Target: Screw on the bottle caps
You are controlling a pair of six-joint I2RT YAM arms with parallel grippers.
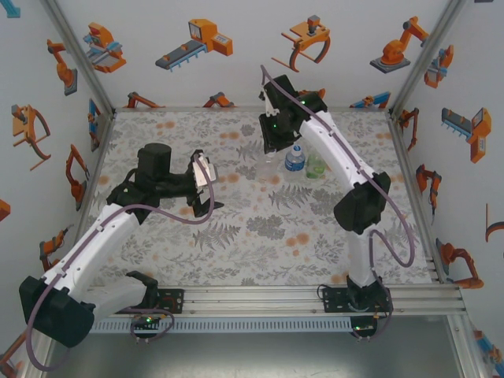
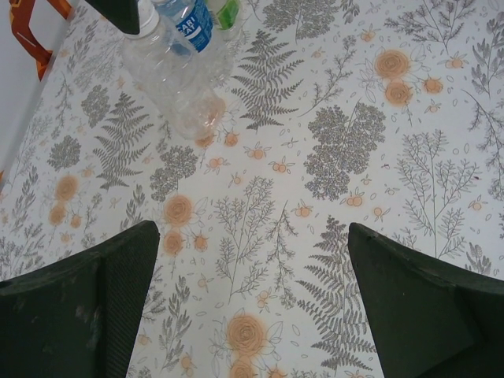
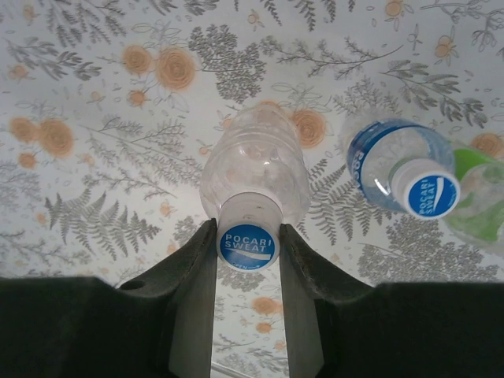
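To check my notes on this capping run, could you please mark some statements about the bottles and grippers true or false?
1. The right gripper is shut on the small round blue-and-white cap of the plain clear plastic bottle. True.
2. The left gripper holds a bottle. False: it is open and empty above the flower-patterned tablecloth.
3. The transparent blue-labelled bottle has a matching cap on. True.
4. The blue-labelled bottle stands far from the green-tinted plastic bottle. False: they stand right beside each other.
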